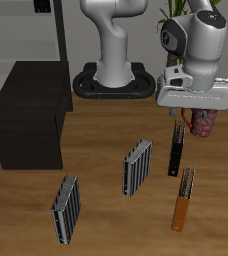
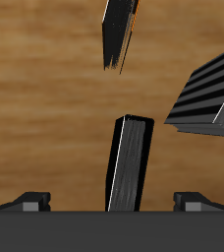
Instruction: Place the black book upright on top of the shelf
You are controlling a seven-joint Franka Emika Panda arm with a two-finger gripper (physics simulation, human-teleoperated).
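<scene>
The black book [image 1: 176,150] stands upright on the wooden table, nearer the front edge than my gripper. In the wrist view the black book [image 2: 131,162] shows end-on, between the two fingers and below them. My gripper [image 1: 187,110] hangs above the book, open and empty. In the wrist view the gripper [image 2: 112,203] has its fingertips [image 2: 30,201] spread wide, clear of the book. The shelf [image 1: 28,118], a low matte black cabinet with a flat top, stands far across the table from the gripper.
An orange-brown book [image 1: 184,198] stands just in front of the black book and shows in the wrist view [image 2: 119,34]. Two grey striped books [image 1: 136,166] [image 1: 66,208] stand mid-table. A patterned mug [image 1: 202,123] sits behind the gripper. A tall open-frame shelving unit [image 1: 31,30] is at the back.
</scene>
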